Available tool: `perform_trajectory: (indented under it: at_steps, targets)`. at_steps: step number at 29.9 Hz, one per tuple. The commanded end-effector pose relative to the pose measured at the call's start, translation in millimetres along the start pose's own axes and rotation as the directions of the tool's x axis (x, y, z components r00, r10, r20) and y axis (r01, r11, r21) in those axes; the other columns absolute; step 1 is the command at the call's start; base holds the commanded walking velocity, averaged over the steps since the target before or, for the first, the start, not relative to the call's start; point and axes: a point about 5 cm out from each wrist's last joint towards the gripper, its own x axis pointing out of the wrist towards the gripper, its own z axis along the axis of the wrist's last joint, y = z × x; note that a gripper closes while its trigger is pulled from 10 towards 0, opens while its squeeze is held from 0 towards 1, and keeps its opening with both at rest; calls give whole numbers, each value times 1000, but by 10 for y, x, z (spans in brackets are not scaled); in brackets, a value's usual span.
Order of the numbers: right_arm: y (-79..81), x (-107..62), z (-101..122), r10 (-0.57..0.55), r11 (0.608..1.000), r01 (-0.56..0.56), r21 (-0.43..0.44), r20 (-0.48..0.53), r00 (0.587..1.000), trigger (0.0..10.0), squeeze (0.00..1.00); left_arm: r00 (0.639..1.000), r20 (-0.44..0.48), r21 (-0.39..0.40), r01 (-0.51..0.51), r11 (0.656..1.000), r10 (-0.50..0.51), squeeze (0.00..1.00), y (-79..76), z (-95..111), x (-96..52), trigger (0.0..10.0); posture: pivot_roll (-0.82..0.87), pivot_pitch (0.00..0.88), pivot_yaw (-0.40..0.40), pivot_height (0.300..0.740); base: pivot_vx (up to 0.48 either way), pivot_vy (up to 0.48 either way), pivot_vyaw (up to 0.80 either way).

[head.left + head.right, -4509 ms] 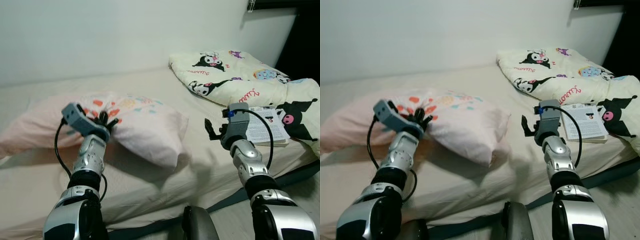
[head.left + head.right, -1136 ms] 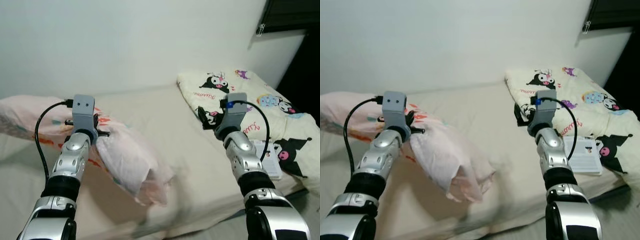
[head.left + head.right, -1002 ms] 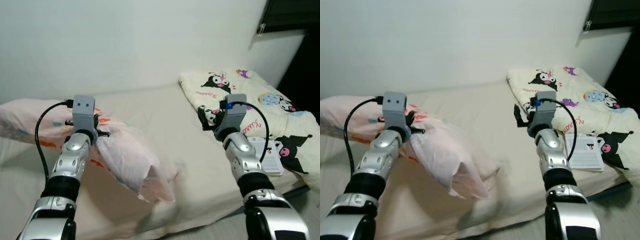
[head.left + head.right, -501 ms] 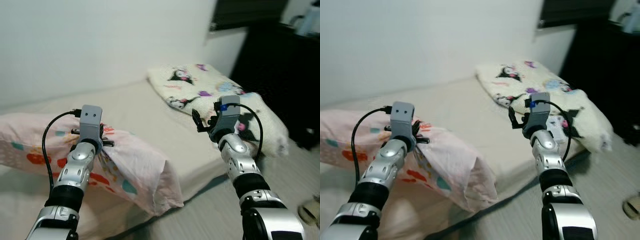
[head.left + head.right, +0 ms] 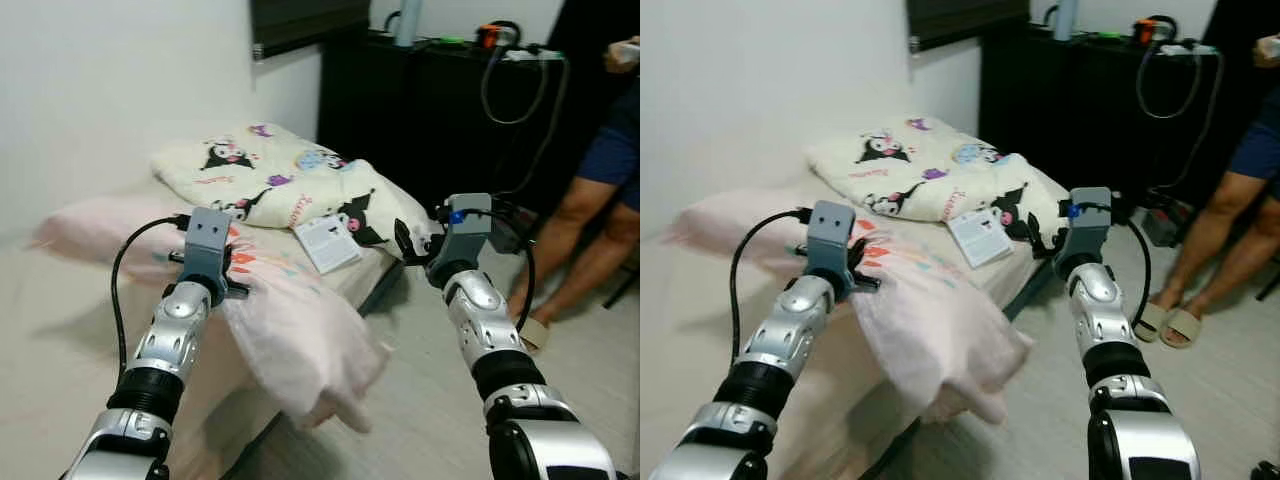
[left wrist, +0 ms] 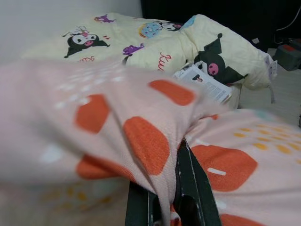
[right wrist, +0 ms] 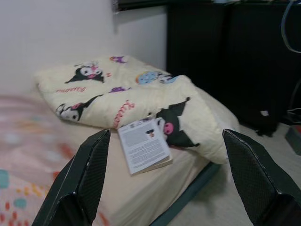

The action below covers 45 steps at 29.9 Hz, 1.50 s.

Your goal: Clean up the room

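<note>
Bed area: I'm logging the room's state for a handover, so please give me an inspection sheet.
Surface: bed with a bare beige sheet.
Job's things: pink pillow, one corner hanging over the bed edge; folded cartoon-print blanket.
Clutter: booklet beside the blanket.
Grippers: left gripper shut on the pillow; right gripper open, holding nothing.
Cables: hose or cable on the dark cabinet.
Surroundings: white wall; person in sandals.

My head stereo pair looks forward and down over both my arms at the beige bed (image 5: 60, 300). My left wrist camera sits pressed close against the pink orange-spotted pillow (image 6: 141, 136). My right wrist camera faces the cream cartoon-print quilt (image 7: 127, 89), shared by all views.
</note>
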Motion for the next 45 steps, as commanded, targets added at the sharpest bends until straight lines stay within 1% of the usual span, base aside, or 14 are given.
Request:
perform_trajectory:
  at_steps: [1,6,16,17,18,26,32,34,42,43,44,45]
  targets:
    - [73,2,15,33,999,-32,-27,18,999,10000,0,993,115,21,-22,1000,20,0,62,249,25,10000,-46,0,-1,740,0,0,800]
    - [110,8,14,47,998,-47,-35,17,999,10000,0,994,112,21,-20,1000,18,0,55,231,17,10000,-46,0,-1,740,0,0,800]
    - [105,12,39,50,998,-49,-37,27,998,10000,0,993,113,32,-22,999,19,0,79,213,5,10000,-49,0,-3,740,0,0,800]
    - [104,11,41,49,998,-48,-39,28,998,10000,0,993,117,65,-28,998,20,0,112,213,1,10000,-48,0,-3,740,0,0,800]
    - [103,12,41,48,998,-47,-39,28,998,10000,0,993,117,77,-31,997,22,0,127,210,-1,10000,-48,0,-3,740,0,0,800]
    - [102,11,43,44,998,-43,-42,29,999,10000,0,993,117,109,-42,993,29,0,179,195,-11,10000,-47,0,-3,740,0,0,800]
    - [100,13,46,42,998,-41,-42,31,999,10000,0,993,115,109,-32,994,19,0,155,183,-18,10000,-46,0,-4,740,0,0,800]
    - [98,13,46,39,999,-38,-39,32,999,10000,0,993,115,108,-16,994,3,0,90,170,-20,10000,-46,0,-3,740,0,0,800]
    - [94,10,43,34,999,-33,-30,35,999,10000,0,993,120,105,1,994,-14,0,45,167,-20,10000,-46,0,-3,740,0,0,800]
    - [94,9,36,29,1000,-29,-12,34,999,10000,0,993,117,113,3,994,-16,0,43,165,-19,10000,-46,0,-3,740,0,0,0]
    - [94,9,36,29,1000,-29,-12,34,999,10000,0,993,117,113,3,994,-16,0,43,165,-19,10000,-46,0,-3,740,0,0,0]
    - [95,12,29,20,1000,-20,-2,29,999,10000,0,993,113,134,5,991,-21,0,43,163,-17,10000,-45,0,-4,740,0,337,0]
